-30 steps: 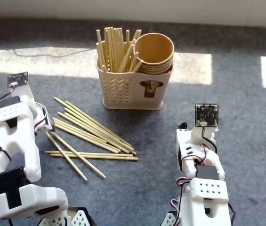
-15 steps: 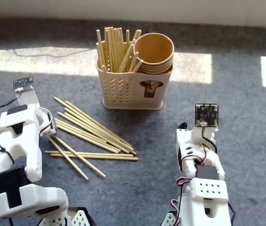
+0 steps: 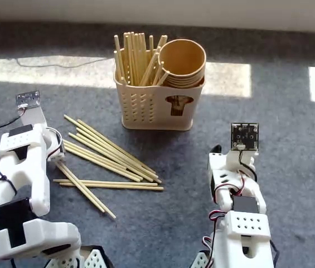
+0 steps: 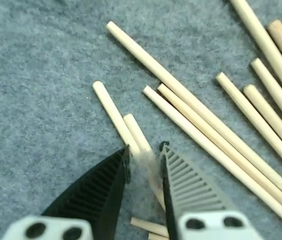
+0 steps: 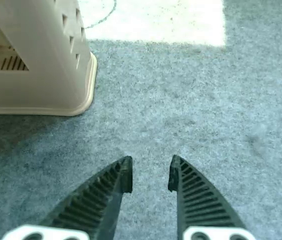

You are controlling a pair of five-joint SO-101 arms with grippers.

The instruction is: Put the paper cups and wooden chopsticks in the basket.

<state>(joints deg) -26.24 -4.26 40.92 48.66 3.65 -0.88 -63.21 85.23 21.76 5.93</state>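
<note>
We list one beige perforated plastic basket (image 3: 157,109), upright at the far middle of the grey carpeted surface (image 3: 280,145). Inside it we count a nested stack of tan paper cups (image 3: 183,62) on one side. A bundle of pale wooden chopsticks (image 3: 136,56) stands on end beside the cups.

Out on the surface, in front of the basket and toward the left arm (image 3: 20,167), we record a scatter of loose wooden chopsticks (image 3: 110,159). Most lie parallel on a slant, and a few cross them.

Left gripper (image 4: 144,151): down at the scatter's edge, fingers narrowed onto a side-by-side pair of chopsticks (image 4: 112,112) whose ends stick out past the fingertips.

Right gripper (image 5: 149,172): low over bare surface, well apart from the scatter and near a lower corner of the basket. Its fingers sit a little apart, and we note nothing between them.
</note>
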